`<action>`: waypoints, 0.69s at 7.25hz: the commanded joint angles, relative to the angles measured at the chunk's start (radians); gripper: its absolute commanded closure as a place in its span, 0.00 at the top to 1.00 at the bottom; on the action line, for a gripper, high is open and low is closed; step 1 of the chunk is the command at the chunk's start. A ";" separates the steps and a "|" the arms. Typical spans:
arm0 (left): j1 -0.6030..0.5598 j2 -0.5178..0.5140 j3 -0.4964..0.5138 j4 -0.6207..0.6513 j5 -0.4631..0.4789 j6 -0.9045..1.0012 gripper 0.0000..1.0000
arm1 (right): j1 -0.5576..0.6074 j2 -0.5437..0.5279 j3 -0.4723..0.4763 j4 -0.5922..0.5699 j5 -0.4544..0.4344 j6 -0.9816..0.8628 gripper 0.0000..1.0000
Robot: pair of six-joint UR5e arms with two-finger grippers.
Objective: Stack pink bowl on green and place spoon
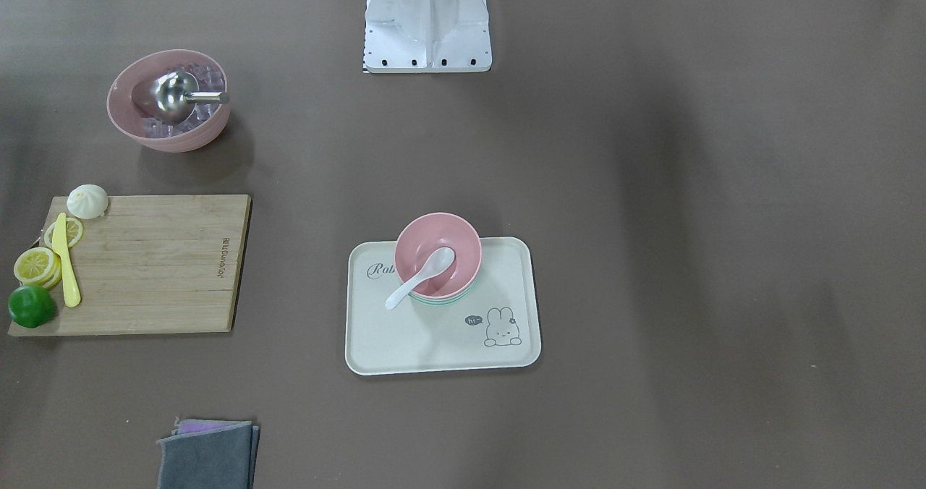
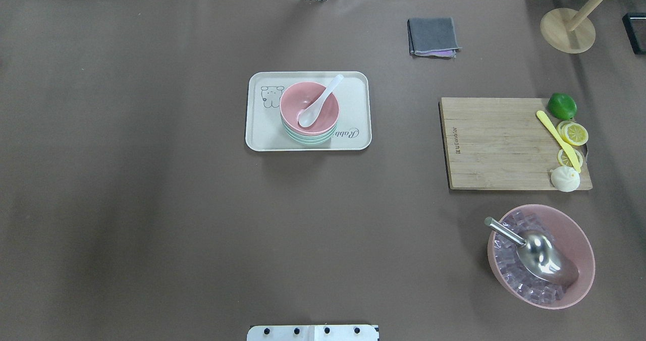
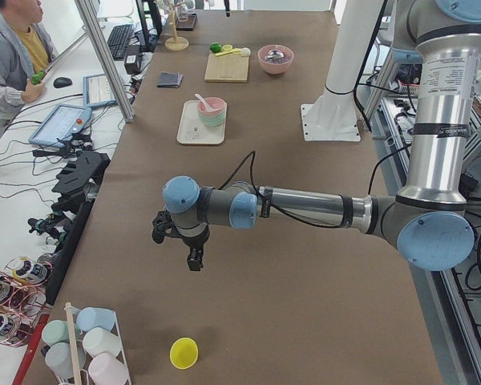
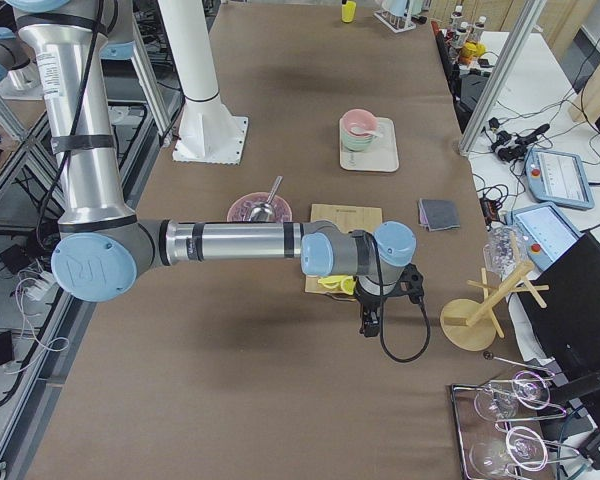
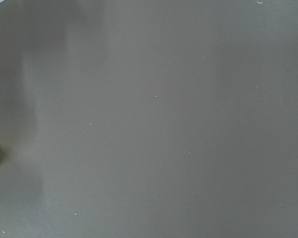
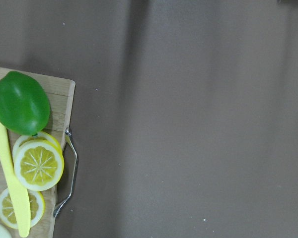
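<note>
The pink bowl [image 1: 427, 236] sits nested on the green bowl [image 1: 434, 301], whose rim shows beneath it, on the cream rabbit tray [image 1: 441, 337] at the table's middle. The white spoon [image 1: 419, 278] lies in the pink bowl with its handle over the rim. The overhead view shows the same stack: pink bowl [image 2: 303, 96], green bowl [image 2: 308, 138], spoon [image 2: 319, 101]. My left gripper [image 3: 194, 261] hangs over bare table far from the tray. My right gripper [image 4: 368, 325] hangs beyond the cutting board. I cannot tell whether either is open or shut.
A large pink bowl of ice cubes with a metal scoop [image 2: 541, 255] stands at the right front. A wooden cutting board [image 2: 494, 141] holds a lime, lemon slices, a yellow knife and a bun. A grey cloth [image 2: 433, 36] and a wooden stand [image 2: 568, 28] lie at the back.
</note>
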 commanded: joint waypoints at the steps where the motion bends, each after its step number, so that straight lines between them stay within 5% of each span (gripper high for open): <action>1: -0.019 0.003 0.037 -0.008 -0.050 -0.023 0.98 | 0.000 0.002 -0.010 0.001 0.001 0.000 1.00; 5: -0.018 -0.011 0.011 -0.056 -0.040 -0.133 0.98 | 0.011 -0.009 0.000 0.001 -0.003 0.000 1.00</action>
